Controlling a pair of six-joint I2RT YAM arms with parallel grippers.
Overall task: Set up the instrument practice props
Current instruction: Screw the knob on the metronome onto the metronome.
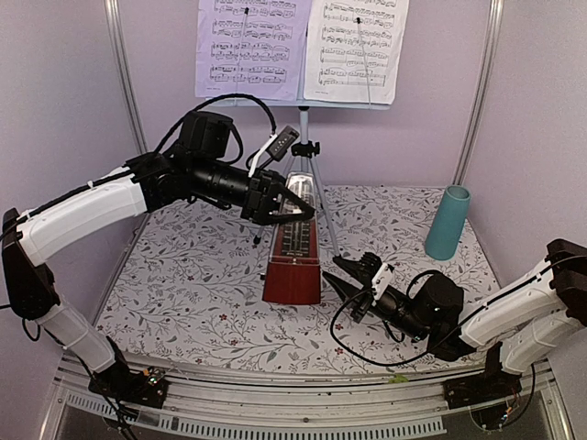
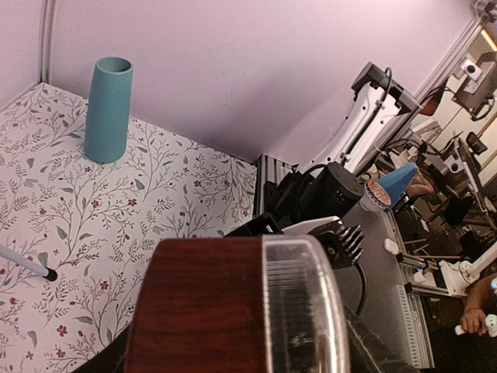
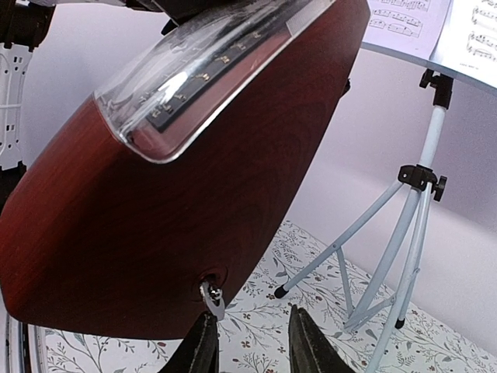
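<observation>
Gripping metronome [image 1: 293, 258] top with left gripper [image 1: 290, 202]

Your table [image 1: 183, 293] has a floral-print cover. Above it you have the red-brown metronome [image 1: 293, 261] held up by the left gripper, and on the table the music stand [image 1: 322, 197] with its tripod feet planted just behind it, and a teal cup [image 1: 447, 223] upright near the right wall.

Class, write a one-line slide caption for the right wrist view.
Right gripper poised just below the metal winding key of the red-brown metronome; music stand tripod beyond.
</observation>
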